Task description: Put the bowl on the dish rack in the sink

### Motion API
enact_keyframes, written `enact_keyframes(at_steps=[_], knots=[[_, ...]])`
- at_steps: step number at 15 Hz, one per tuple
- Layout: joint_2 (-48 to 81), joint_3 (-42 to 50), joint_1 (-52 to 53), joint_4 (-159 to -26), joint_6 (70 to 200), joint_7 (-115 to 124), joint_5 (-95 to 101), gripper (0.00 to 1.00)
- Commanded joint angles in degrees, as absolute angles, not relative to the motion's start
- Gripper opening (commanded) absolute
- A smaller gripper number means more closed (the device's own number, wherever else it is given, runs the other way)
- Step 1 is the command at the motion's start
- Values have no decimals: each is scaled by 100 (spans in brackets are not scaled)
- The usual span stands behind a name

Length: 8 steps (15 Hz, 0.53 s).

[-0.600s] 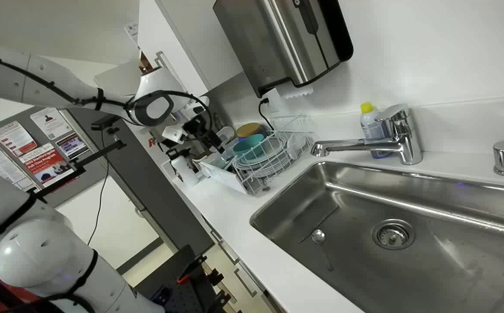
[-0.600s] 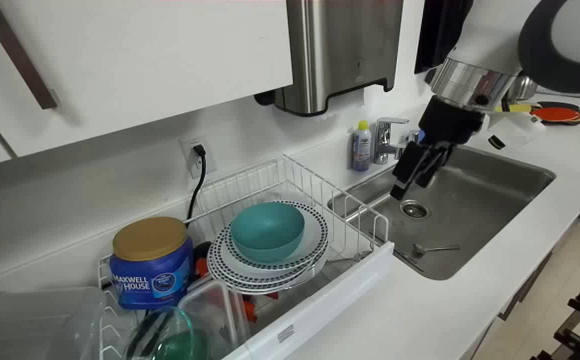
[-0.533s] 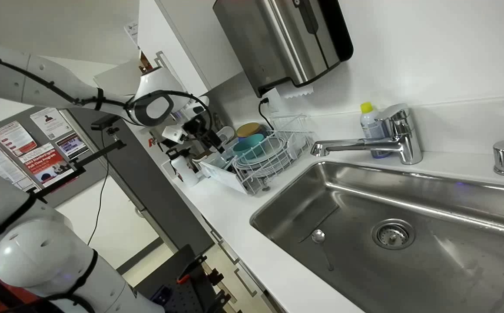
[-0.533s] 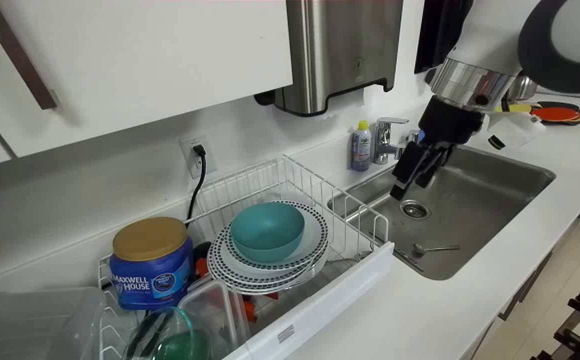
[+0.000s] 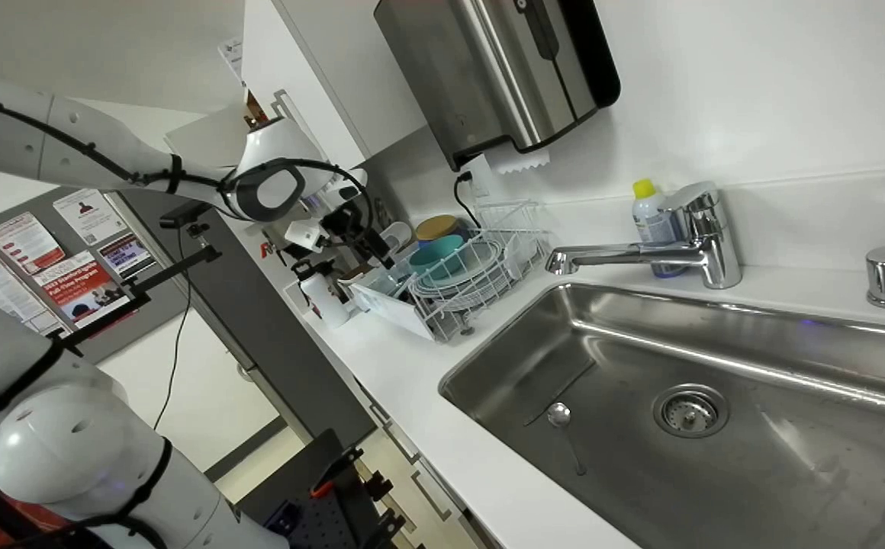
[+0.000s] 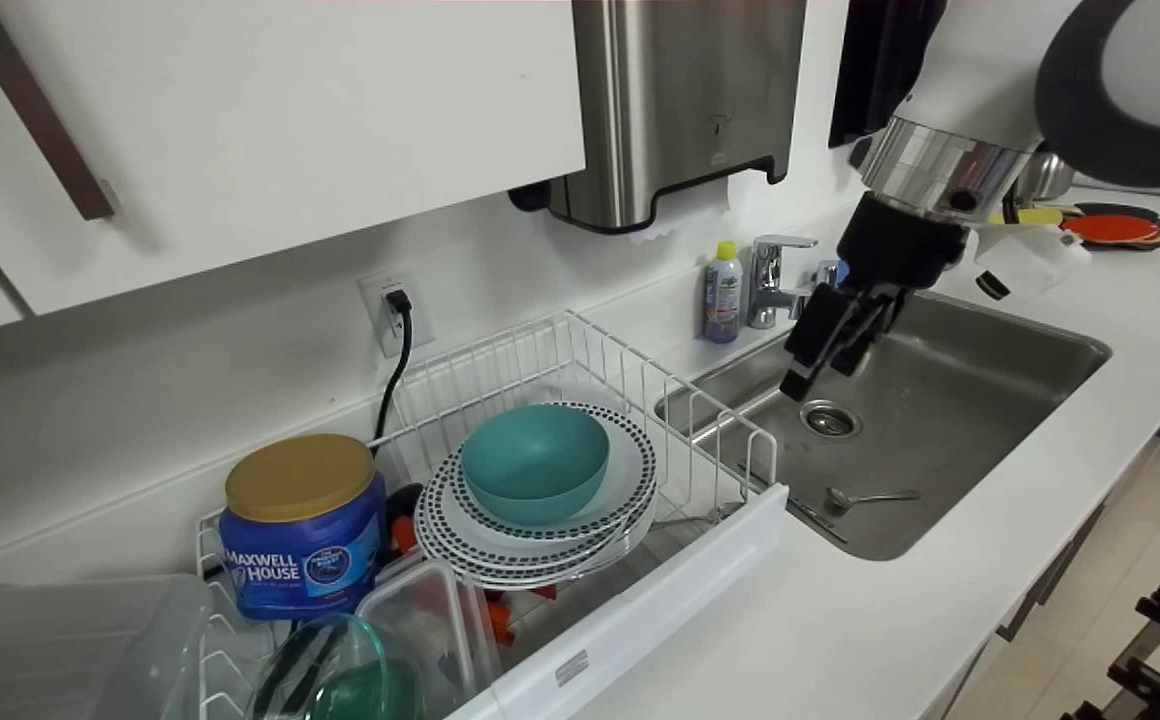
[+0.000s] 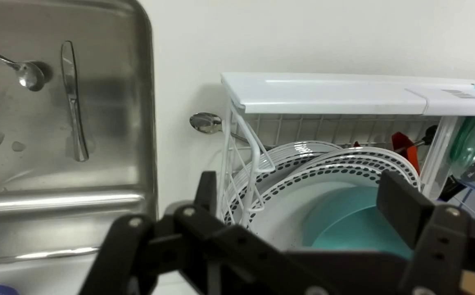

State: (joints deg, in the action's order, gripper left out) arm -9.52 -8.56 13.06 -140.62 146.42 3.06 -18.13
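The teal bowl sits upright on stacked dotted-rim plates in the dish rack; it also shows in the wrist view and in an exterior view. The dish rack is white wire with a white front panel. It stands on the counter beside the steel sink, not in it. My gripper is open and empty, held in the air above the rack's sink-side end. In the wrist view the gripper has its fingers wide apart; one finger covers part of the bowl. The bowl's near part is hidden.
A blue coffee can and clear plastic containers fill the rack's other end. A spoon and a knife lie in the sink. The faucet, a yellow-capped bottle and a paper towel dispenser stand around it.
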Motion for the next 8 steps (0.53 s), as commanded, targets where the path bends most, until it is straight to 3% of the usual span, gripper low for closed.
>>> enact_keyframes(at_steps=[1, 8], knots=[[-804, -946, 1327, -14023, 14943, 343, -1901, 100], [-379, -1218, 1554, -13812, 15974, 511, -2408, 100]])
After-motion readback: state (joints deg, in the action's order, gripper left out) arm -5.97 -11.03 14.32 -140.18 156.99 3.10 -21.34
